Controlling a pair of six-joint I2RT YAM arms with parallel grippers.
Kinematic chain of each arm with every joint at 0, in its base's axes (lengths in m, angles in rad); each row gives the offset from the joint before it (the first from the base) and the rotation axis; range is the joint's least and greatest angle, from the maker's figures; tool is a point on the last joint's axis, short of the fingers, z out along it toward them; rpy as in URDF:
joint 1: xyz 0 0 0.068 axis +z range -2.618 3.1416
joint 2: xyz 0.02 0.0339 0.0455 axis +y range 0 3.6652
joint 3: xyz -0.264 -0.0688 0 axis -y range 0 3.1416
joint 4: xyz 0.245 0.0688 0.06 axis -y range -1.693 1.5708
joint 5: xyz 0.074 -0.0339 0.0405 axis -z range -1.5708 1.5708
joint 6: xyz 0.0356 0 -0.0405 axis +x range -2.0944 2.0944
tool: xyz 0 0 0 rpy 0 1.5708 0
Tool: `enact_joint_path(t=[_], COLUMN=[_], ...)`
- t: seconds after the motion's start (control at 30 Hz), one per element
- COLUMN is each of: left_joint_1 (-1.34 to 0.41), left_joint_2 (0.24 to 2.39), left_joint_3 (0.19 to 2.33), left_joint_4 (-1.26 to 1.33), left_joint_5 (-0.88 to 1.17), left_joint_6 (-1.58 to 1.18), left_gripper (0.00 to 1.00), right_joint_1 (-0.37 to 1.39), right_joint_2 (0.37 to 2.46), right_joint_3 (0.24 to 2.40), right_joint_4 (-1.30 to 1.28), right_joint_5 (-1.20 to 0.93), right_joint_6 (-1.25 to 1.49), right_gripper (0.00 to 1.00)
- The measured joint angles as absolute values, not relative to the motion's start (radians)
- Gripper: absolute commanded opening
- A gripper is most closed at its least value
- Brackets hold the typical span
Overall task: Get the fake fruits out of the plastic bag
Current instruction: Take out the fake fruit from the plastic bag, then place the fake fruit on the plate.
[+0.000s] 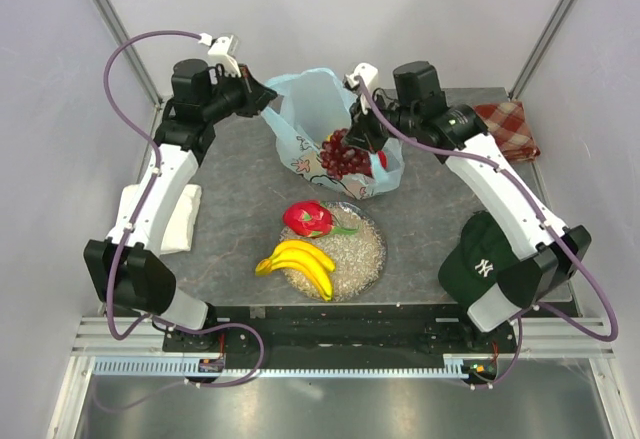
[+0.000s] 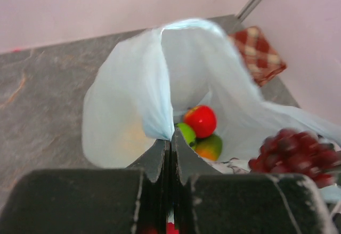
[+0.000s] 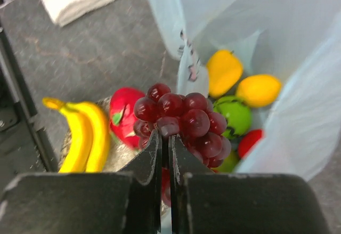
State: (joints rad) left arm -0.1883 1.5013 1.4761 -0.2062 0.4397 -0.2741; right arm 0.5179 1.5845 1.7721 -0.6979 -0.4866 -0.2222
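Above grey tabletop [image 1: 230,209], left end effector [image 2: 170,138], reaching inward, pinches plastic bag [image 1: 310,109]; right end effector [image 3: 164,138], angled down, clamps grapes [image 3: 186,119].

Legible marking: one item. A dark green baseball cap [image 1: 470,251] lies at the near right of the table [image 1: 420,221]. Its front panel carries a white interlocked "NY" monogram [image 1: 484,268].

Illegible marking: the light blue plastic bag [image 1: 310,94], at the far centre of the table, bears dark printed marks [image 3: 192,74] on its lower wall. These are small and distorted by creases and cannot be read in any view.
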Motion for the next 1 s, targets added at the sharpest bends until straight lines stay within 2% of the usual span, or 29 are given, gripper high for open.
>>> enact_joint_path(t=[0.23,0.53,0.8,1.0], left_joint_1=[-0.189,-0.189,-0.189,-0.189], left_joint_2=[1.501,1.499,1.449,1.399], left_joint_3=[1.505,1.474,1.429,1.402], left_joint_4=[-0.184,-0.186,-0.188,-0.186], left_joint_5=[0.458,0.454,0.454,0.454], left_joint_6=[-0.281,-0.28,-0.274,-0.268], left_gripper=[0.02,0.02,0.02,0.02], right_joint_1=[0.644,0.819,0.854,0.86], right_joint_2=[1.522,1.279,1.259,1.261], right_joint_3=[1.729,1.462,1.181,1.092], right_joint_4=[-0.79,-0.935,-0.926,-0.844], right_joint_5=[-0.5,-0.504,-0.428,-0.384], right_joint_6=[-0.266,-0.489,-0.564,-0.567], right_gripper=[0.0,0.0,0.0,0.0])
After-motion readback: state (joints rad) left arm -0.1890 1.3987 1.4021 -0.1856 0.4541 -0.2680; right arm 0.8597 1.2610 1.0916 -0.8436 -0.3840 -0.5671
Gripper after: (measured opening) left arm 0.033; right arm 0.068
